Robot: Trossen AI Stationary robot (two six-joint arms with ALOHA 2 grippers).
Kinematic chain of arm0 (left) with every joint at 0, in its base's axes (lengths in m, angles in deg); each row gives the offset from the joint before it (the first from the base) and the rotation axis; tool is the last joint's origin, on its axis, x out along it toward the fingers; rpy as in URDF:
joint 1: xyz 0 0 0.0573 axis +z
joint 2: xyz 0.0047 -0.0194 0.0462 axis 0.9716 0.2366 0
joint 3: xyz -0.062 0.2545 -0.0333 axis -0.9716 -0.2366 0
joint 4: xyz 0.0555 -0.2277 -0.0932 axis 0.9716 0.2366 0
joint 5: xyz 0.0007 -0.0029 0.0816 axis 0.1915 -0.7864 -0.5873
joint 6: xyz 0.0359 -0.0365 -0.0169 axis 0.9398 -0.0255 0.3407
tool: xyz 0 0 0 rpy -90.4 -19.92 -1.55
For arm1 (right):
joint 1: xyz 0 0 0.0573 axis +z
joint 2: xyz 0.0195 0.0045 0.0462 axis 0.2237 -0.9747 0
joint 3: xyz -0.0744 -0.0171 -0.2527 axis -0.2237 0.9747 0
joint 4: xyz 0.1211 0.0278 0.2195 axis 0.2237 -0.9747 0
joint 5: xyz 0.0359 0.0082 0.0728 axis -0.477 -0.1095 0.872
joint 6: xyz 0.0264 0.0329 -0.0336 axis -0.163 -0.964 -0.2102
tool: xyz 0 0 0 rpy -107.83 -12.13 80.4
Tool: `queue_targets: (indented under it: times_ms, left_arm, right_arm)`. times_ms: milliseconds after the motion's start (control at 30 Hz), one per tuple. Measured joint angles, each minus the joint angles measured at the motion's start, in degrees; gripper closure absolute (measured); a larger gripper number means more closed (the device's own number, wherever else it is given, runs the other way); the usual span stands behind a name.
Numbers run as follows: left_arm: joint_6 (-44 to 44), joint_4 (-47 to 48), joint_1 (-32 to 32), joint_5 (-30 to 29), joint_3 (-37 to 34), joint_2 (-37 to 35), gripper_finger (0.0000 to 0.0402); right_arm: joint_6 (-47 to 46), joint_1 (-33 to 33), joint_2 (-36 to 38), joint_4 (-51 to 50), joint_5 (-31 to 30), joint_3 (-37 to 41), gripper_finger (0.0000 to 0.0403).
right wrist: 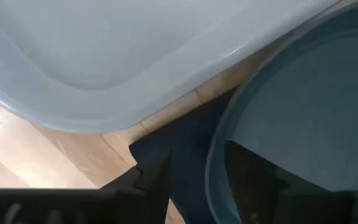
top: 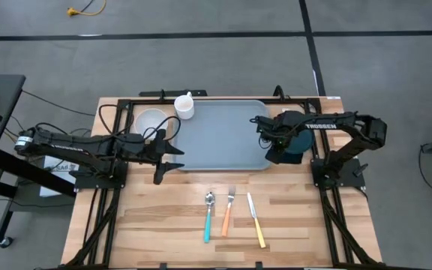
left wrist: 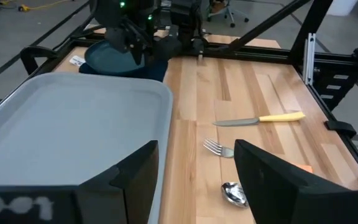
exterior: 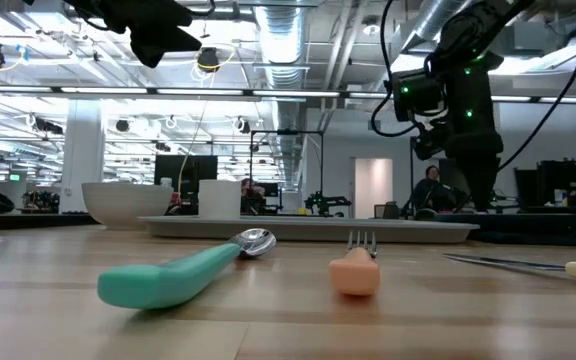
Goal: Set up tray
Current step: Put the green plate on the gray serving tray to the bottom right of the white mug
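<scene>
Nearest the front edge of the desk [top: 163, 217] lay three pieces of cutlery side by side: a teal-handled spoon [top: 208, 217], an orange-handled fork [top: 228, 213] and a yellow-handled knife [top: 255, 219], apparently set out for loading. Behind them the tray [top: 223, 135] sat flat across the middle of the desk, its bed bare but for a white cup in the far-left corner, so setting up had probably begun.

The left end effector [top: 168, 157] hovered at the tray's left edge with its fingers [left wrist: 263, 180] spread wide and nothing between them, pointing across the tray and cutlery as though ready to pick something. A white bowl [top: 153, 121] rested just beyond it, beside the tray's far-left corner, with the white cup [top: 184, 106] close by.

At the tray's right edge the right end effector [top: 277, 152] was lowered over a dark blue plate [right wrist: 303, 106] that sat on a navy napkin [right wrist: 185, 155]. Its fingers [right wrist: 151, 171] straddled the plate's rim, seemingly lined up to grasp the plate, though not closed on it.
</scene>
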State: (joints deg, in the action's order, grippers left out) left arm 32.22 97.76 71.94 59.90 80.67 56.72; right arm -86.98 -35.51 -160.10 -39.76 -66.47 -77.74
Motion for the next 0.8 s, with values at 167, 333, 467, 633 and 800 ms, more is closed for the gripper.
queue_targets:
  times_ms: [167, 333, 467, 633, 800]
  left_arm:
    - [-0.02, 0.01, -0.04, 0.00, 0.00, 0.00, 0.0203]
    - [-0.47, 0.03, -0.01, 0.00, 0.00, 0.00, 0.0203]
    - [-0.61, 0.04, -0.01, 0.00, 0.00, 0.00, 0.0203]
    - [-0.98, 0.04, -0.01, 0.00, 0.00, 0.00, 0.0203]
    - [-0.98, 0.04, -0.01, 0.00, 0.00, 0.00, 0.0203]
  right_arm:
    - [-2.15, 0.00, -0.03, 1.51, -1.67, 0.16, 0.0272]
    - [-3.05, 0.00, -0.07, 1.66, -4.01, 0.16, 0.0275]
    - [-3.56, 0.00, -0.07, 1.66, -4.21, 0.16, 0.0275]
    - [-3.62, 0.07, -0.07, 1.60, -4.21, 0.16, 0.0275]
    - [-2.73, 0.07, -0.07, 1.55, -4.19, 0.18, 0.0275]
